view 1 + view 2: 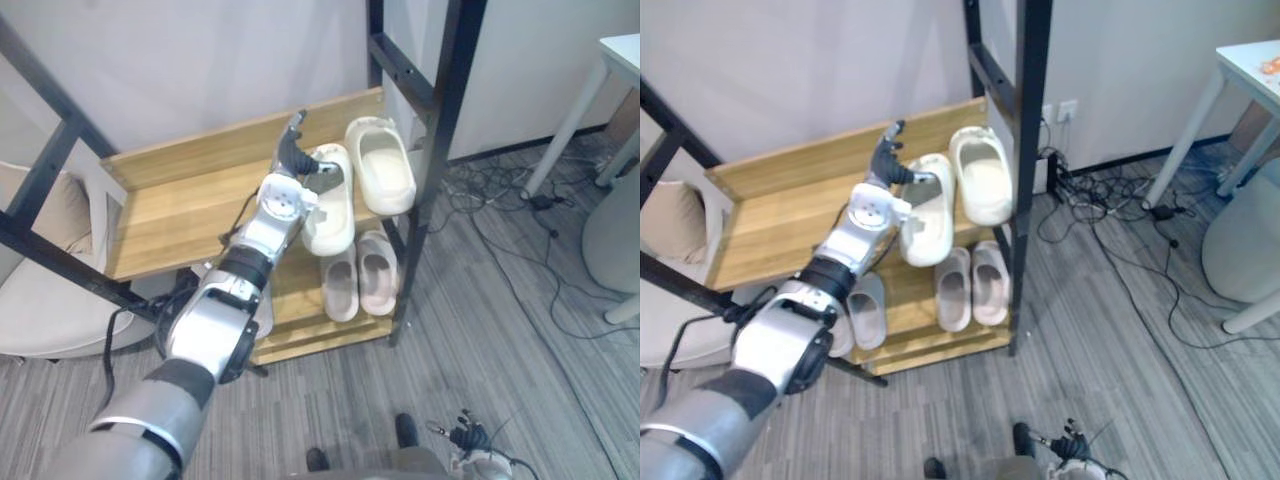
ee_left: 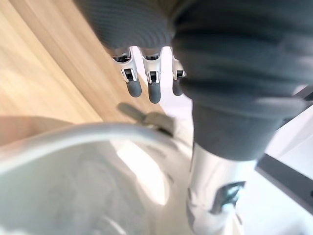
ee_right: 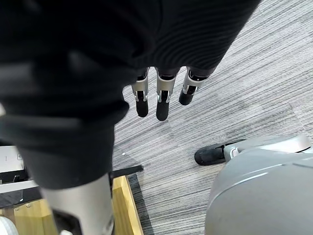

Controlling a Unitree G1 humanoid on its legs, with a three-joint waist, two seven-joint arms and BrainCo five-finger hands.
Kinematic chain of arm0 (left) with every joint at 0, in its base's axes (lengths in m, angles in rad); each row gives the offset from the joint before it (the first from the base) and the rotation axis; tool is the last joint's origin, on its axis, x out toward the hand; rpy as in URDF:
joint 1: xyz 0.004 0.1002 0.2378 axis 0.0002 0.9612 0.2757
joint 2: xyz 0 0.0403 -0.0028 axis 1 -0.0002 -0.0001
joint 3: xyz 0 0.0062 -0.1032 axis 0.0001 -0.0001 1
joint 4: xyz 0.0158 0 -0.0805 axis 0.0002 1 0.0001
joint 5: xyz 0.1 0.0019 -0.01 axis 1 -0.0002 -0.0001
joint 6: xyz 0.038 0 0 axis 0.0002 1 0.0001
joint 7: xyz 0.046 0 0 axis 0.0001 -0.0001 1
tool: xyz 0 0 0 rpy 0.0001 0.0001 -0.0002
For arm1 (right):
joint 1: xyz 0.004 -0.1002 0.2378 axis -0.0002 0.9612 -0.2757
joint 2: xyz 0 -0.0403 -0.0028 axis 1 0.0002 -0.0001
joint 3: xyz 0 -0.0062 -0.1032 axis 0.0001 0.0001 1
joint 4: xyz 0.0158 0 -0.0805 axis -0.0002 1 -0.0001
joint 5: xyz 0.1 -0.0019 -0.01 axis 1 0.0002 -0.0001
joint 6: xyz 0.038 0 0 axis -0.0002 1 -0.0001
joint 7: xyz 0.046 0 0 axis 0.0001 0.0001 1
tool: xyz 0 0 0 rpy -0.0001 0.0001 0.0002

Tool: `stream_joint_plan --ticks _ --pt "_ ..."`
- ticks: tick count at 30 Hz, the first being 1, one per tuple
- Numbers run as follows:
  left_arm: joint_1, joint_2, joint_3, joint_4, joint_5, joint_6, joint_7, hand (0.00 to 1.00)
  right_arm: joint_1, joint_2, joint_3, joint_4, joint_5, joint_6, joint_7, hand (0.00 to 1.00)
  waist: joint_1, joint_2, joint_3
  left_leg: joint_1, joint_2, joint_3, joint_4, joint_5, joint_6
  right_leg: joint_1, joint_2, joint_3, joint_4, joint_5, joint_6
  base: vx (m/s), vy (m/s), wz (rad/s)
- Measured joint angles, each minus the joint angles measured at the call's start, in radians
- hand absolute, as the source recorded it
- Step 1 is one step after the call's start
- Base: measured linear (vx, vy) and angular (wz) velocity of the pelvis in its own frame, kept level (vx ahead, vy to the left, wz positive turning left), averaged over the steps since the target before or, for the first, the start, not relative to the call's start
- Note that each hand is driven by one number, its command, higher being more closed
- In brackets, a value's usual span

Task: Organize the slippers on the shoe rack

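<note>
Two cream slippers lie side by side at the right end of the wooden shoe rack's top shelf (image 1: 170, 205). My left hand (image 1: 293, 152) is at the heel end of the left cream slipper (image 1: 330, 215), fingers straight and raised, thumb touching the slipper's rim. In the left wrist view its fingers (image 2: 154, 90) stretch out over the shelf wood, with the slipper's pale rim (image 2: 93, 134) just below. The right cream slipper (image 1: 382, 165) lies apart from the hand. My right hand (image 1: 470, 438) hangs low over the floor, fingers (image 3: 162, 100) straight, holding nothing.
The lower shelf holds a pinkish pair (image 1: 360, 275) and a pale grey pair (image 1: 868, 310) further left. Black frame posts (image 1: 440, 130) stand at the rack's right end. Cables (image 1: 500, 200) trail on the floor; a white table (image 1: 620, 50) stands at right, a beige cushion (image 1: 40, 300) at left.
</note>
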Motion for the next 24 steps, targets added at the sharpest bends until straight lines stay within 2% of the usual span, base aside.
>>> stream_joint_plan --ticks 11,15,17,20,24 --pt "-0.038 0.000 0.000 -0.032 -0.035 0.014 0.025 0.00 -0.001 0.000 0.017 0.000 0.001 0.000 0.000 0.00 0.001 -0.010 -0.006 -0.010 0.000 -0.021 0.000 0.007 0.003 0.001 -0.002 -0.015 0.000 0.000 0.000 -0.02 -0.020 0.05" --pt "0.035 -0.005 -0.016 -0.255 -0.098 -0.017 0.055 0.00 -0.005 -0.007 0.037 0.006 0.000 0.000 -0.001 0.00 0.003 -0.013 -0.006 -0.005 0.000 -0.052 0.002 0.010 0.005 0.024 -0.005 -0.045 0.000 -0.008 -0.001 -0.01 -0.022 0.22" --pt "0.163 -0.006 -0.020 -0.407 -0.154 -0.061 0.070 0.00 -0.012 -0.004 0.046 0.015 0.000 0.000 -0.001 0.00 0.003 -0.022 -0.005 0.024 0.000 -0.076 0.000 0.010 0.003 0.064 0.001 -0.071 -0.001 -0.019 -0.008 0.00 -0.032 0.28" --pt "0.293 -0.005 -0.016 -0.519 -0.238 -0.091 0.070 0.00 -0.030 -0.003 0.068 0.042 0.000 0.001 -0.001 0.00 0.022 -0.035 -0.008 0.020 0.008 -0.097 -0.001 0.013 -0.004 0.070 0.007 -0.091 -0.008 -0.026 -0.013 -0.05 -0.042 0.21" --pt "0.419 0.003 0.027 -0.596 -0.301 -0.102 0.076 0.00 -0.048 0.020 0.081 0.043 -0.001 0.001 -0.001 0.00 0.030 -0.044 -0.008 0.019 0.015 -0.104 -0.004 0.014 -0.014 0.071 0.013 -0.098 -0.008 -0.026 -0.015 -0.04 -0.028 0.06"
